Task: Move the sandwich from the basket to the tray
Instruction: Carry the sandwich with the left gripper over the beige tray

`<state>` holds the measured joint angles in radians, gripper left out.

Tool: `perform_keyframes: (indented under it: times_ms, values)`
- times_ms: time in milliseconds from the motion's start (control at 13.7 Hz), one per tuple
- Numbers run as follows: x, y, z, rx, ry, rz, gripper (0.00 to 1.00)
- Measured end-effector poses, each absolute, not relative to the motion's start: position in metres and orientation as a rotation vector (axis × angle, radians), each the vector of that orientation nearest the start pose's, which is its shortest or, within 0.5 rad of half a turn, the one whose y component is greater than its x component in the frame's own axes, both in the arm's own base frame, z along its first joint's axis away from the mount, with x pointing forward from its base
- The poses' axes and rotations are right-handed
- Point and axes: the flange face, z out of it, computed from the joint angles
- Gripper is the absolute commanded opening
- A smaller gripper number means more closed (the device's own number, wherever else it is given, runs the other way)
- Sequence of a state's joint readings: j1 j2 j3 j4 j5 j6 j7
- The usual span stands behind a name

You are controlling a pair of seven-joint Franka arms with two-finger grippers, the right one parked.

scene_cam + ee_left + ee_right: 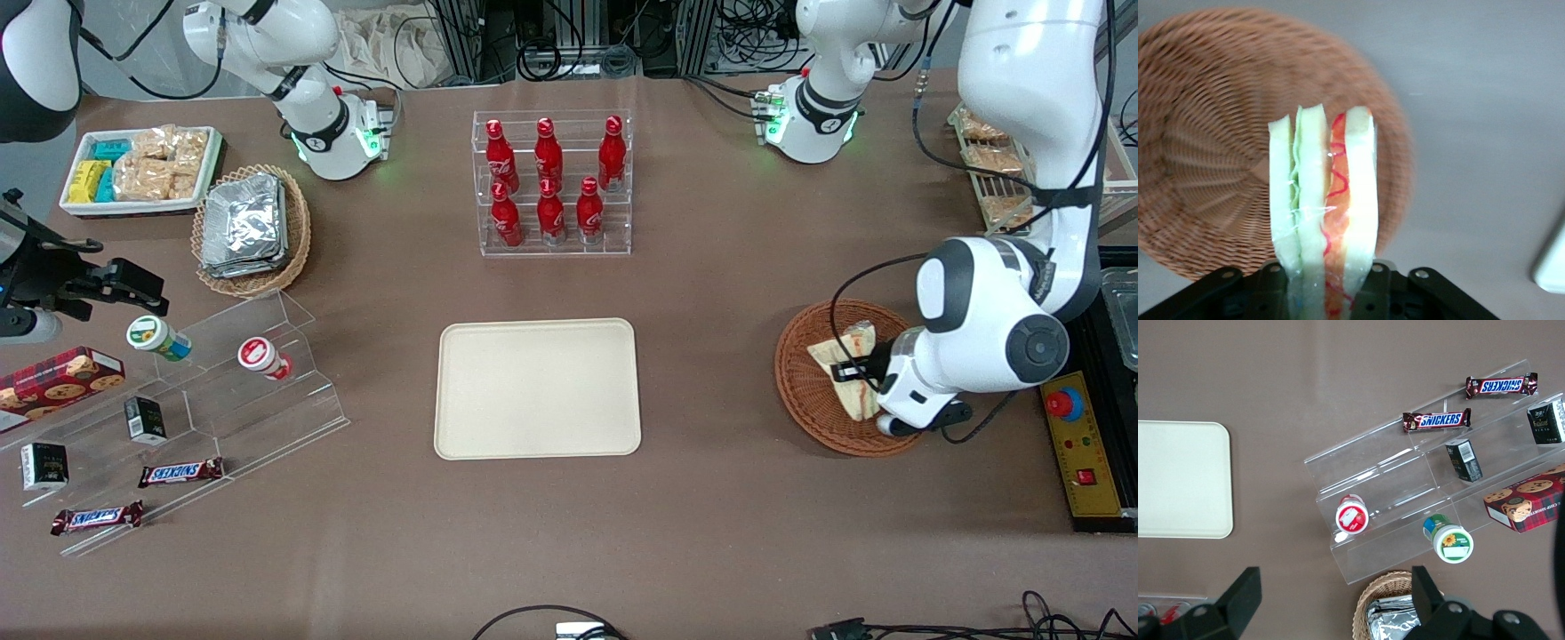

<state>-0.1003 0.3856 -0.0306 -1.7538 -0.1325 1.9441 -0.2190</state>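
Front view: the working arm's wrist covers most of the claw (855, 372), so only a dark bit of it shows over the basket (805, 404). The sandwich (849, 351) is partly hidden by that wrist too; it sits over the basket, and I can't tell from here whether it touches the wicker. The tray (537, 388) lies on the tabletop (711, 498), well apart from the basket toward the parked arm's end, nothing on it. Farther from the camera than the tray stands a clear rack of red bottles (551, 182). A tan basket of foil packets (249, 227) and a white tray of snacks (138, 169) sit at the parked arm's end.

Left wrist view: the claw (1328, 283) is clamped on the sandwich (1325, 200), fingers (1275, 283) pressing both bread faces, cut edge with red and green filling facing the camera. Its gripped end is cut off by the frame. The basket (1211, 167) is blurred beneath, empty.

Right wrist view: part of the tray (1181, 480) shows, cut off at the frame edge, beside a clear stepped stand (1438, 487) with snack bars.
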Motion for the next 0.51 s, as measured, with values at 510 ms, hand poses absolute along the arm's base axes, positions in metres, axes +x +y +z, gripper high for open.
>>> perform_keyframes:
  times_ms: [510]
  values:
    - [0.601, -0.314, 0.339, -3.161, 0.252, 0.276, 0.00]
